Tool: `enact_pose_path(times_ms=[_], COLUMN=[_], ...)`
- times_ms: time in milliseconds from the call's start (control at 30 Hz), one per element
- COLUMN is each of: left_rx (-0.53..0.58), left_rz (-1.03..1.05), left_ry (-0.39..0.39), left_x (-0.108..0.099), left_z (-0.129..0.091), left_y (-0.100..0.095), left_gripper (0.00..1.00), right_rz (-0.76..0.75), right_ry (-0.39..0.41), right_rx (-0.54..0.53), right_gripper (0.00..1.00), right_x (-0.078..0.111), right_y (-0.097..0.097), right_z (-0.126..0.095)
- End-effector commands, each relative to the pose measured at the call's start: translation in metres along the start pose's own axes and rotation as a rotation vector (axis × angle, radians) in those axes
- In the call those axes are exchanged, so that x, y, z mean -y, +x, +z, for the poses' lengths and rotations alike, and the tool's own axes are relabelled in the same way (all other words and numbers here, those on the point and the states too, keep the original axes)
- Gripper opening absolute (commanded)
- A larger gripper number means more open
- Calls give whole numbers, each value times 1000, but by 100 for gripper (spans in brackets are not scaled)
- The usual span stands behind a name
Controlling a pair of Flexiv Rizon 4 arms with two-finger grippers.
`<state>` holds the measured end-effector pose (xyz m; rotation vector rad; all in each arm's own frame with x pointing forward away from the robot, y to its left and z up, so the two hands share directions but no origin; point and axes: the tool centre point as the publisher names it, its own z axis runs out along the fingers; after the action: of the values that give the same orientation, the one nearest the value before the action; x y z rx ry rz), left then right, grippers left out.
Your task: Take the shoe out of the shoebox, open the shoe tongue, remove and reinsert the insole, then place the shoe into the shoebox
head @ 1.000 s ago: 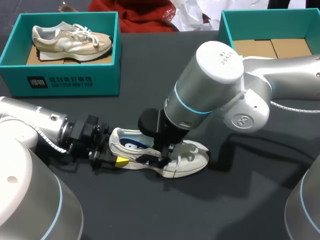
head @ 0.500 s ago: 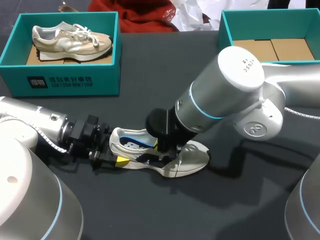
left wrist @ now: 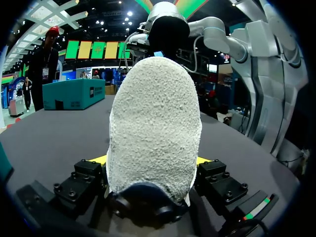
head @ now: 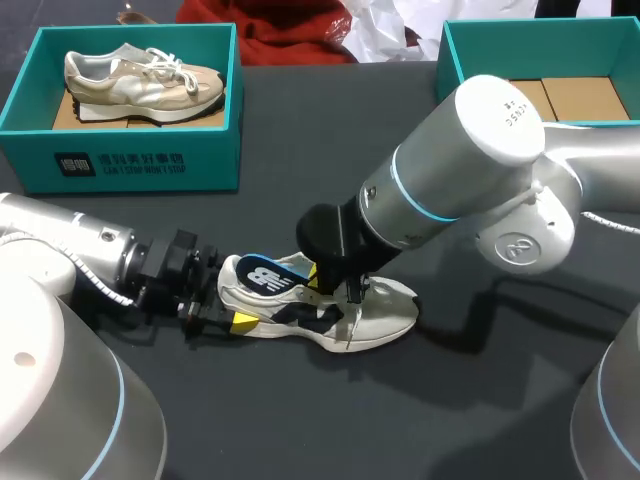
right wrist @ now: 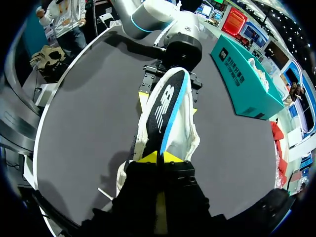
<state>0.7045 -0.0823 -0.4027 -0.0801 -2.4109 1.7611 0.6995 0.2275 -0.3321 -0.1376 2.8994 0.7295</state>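
Note:
A white sneaker [head: 375,318] stands upright on the dark table, toe to the right. My left gripper [head: 235,312] clamps its heel; in the left wrist view the rough white heel [left wrist: 154,123] fills the gap between both yellow-tipped fingers [left wrist: 98,159]. My right gripper [head: 325,283] is over the shoe's opening, shut on one end of the dark blue insole [head: 268,272]. In the right wrist view the insole [right wrist: 165,111], with a white logo and blue edge, slants up out of the shoe [right wrist: 190,136] from my right gripper [right wrist: 159,157].
A teal shoebox [head: 130,160] at the back left holds a beige sneaker [head: 140,78]. A second teal box [head: 450,60] with a cardboard floor stands at the back right. My right arm's big elbow [head: 480,150] hangs over the table's middle.
My right gripper has risen and drawn back to the right, pulling the insole up so its logo side now shows above the shoe. The left gripper and the shoe stayed put.

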Motion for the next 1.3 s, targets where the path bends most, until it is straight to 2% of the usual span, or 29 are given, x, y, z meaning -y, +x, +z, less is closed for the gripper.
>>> enact_pose_path(times_ms=[33, 467, 767, 800, 833, 867, 900, 1167, 1300], left_rx=[0, 0, 0, 0, 0, 0, 0, 0, 0], left_rz=[-1, -1, -1, -1, -1, -1, -1, -1, -1], left_ry=[0, 0, 0, 0, 0, 0, 0, 0, 0], left_x=[-2, -2, -2, -2, -2, -2, -2, -2, -2], left_z=[1, 1, 1, 1, 1, 1, 1, 1, 1], left_y=[-1, -1, -1, -1, -1, -1, -1, -1, -1], left_gripper=[0, 0, 0, 0, 0, 0, 0, 0, 0], right_rz=[-31, -129, -137, -135, -128, -125, -121, -71, -41], right_ry=[-13, 7, 23, 23, 24, 23, 23, 26, 22], right_rx=[-19, -109, -137, -138, -139, -139, -138, -152, -195], right_gripper=[0, 0, 0, 6, 20, 29, 35, 38, 31], right_x=[0, -30, -43, -43, -43, -43, -43, -45, -52], right_y=[-6, -21, -18, -18, -17, -16, -16, -15, -21], right_z=[-5, 3, 2, 2, 2, 1, 1, -8, -11])
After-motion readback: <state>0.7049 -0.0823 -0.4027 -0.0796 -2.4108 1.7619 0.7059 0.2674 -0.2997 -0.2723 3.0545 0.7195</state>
